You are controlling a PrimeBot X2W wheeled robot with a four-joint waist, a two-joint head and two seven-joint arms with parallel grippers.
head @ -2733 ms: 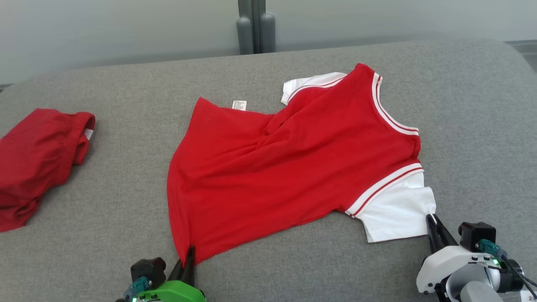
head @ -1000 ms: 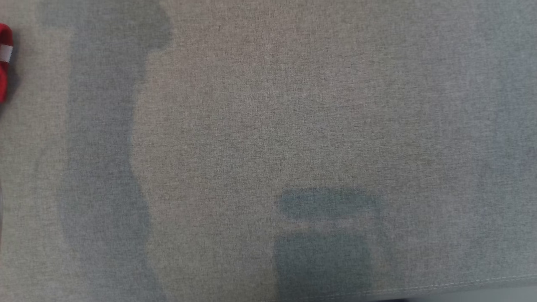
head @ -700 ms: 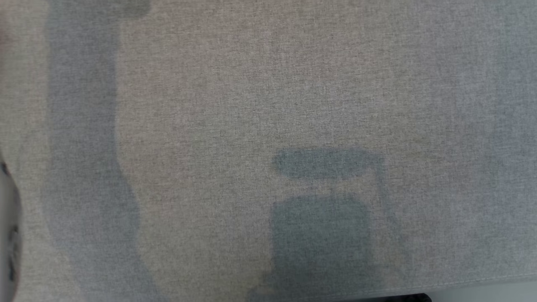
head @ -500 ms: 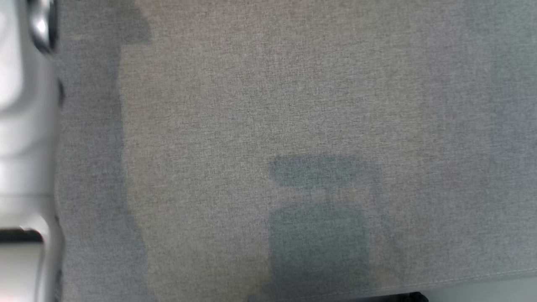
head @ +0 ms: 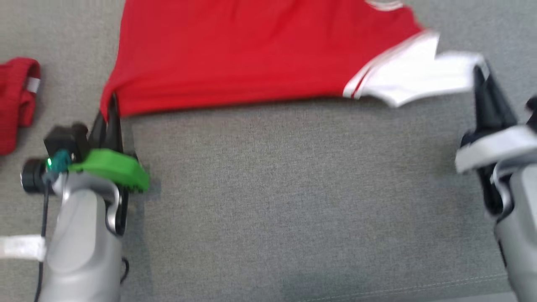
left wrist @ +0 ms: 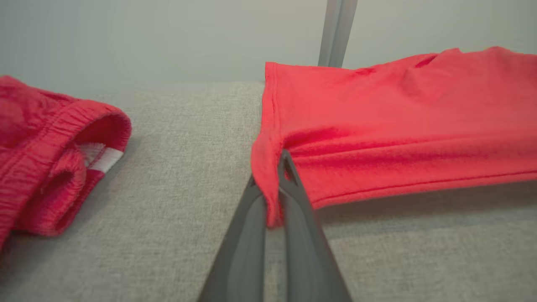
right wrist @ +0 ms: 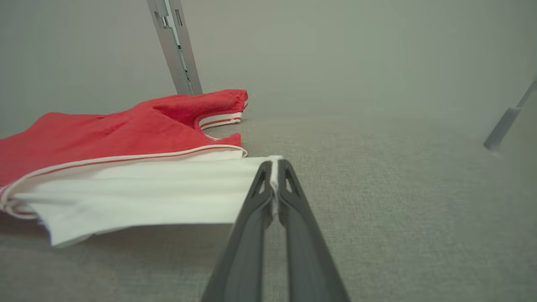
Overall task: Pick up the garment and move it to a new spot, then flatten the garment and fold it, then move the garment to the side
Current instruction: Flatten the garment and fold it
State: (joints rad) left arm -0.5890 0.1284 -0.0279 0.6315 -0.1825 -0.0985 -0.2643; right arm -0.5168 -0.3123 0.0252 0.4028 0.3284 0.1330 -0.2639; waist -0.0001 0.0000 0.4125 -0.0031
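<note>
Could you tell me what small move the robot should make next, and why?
Probably lower both arms together, keeping tension: the left pincer is shut on the red shirt at its hem corner, the right pincer on the white sleeve, and the near edge hangs stretched above the grey cushion.

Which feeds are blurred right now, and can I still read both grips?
Head view: motion-smeared, worst at the white sleeve and right gripper. Left wrist view: sharp where the left gripper pinches a hem corner of the red shirt, far cloth softer. Right wrist view: crisp at the pinched sleeve edge, background hazy.
</note>
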